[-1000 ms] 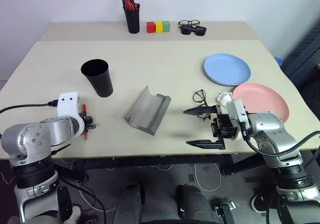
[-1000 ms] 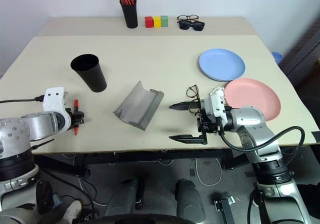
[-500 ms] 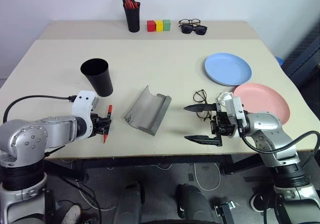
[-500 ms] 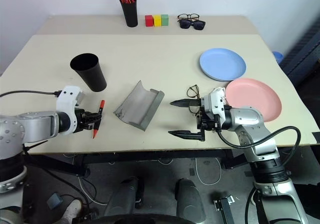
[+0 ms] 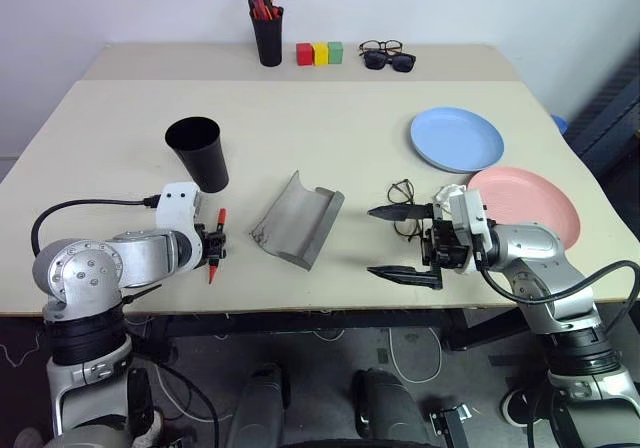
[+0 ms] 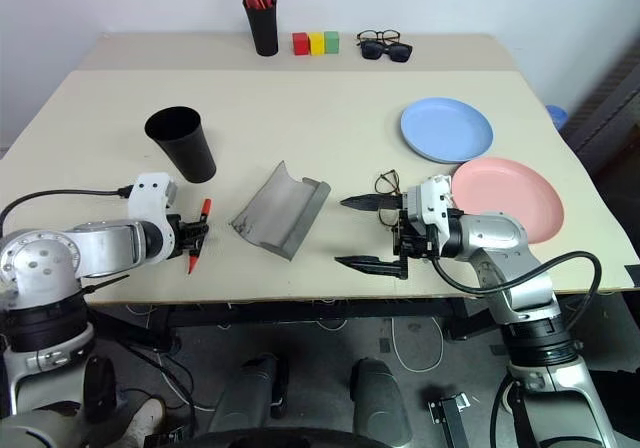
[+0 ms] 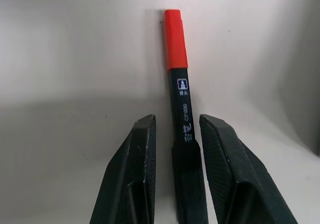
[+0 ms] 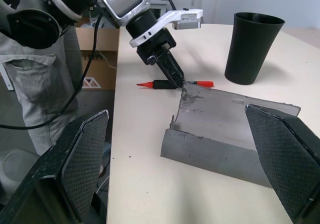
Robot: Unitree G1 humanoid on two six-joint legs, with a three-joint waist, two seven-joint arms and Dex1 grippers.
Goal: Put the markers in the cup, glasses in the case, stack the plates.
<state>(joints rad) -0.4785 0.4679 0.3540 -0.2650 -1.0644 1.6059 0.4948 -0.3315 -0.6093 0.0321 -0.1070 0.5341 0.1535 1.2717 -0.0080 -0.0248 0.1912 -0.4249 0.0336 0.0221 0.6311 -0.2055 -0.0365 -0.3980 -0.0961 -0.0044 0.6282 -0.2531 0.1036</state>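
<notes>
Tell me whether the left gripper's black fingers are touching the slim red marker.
Not touching. In the left wrist view, the left gripper has its fingers partly open around the red marker, whose dark barrel runs between them.

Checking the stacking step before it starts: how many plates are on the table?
2. The light blue plate lies on the table's right side; the salmon pink plate lies nearer the front edge beside it, not stacked. None seems hidden.

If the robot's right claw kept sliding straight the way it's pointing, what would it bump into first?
Probably the open grey case: the right claw, wide open, points leftward across the table straight at it. Beyond lie the left claw with its red marker and the black cup. Depth is hard to judge.
</notes>
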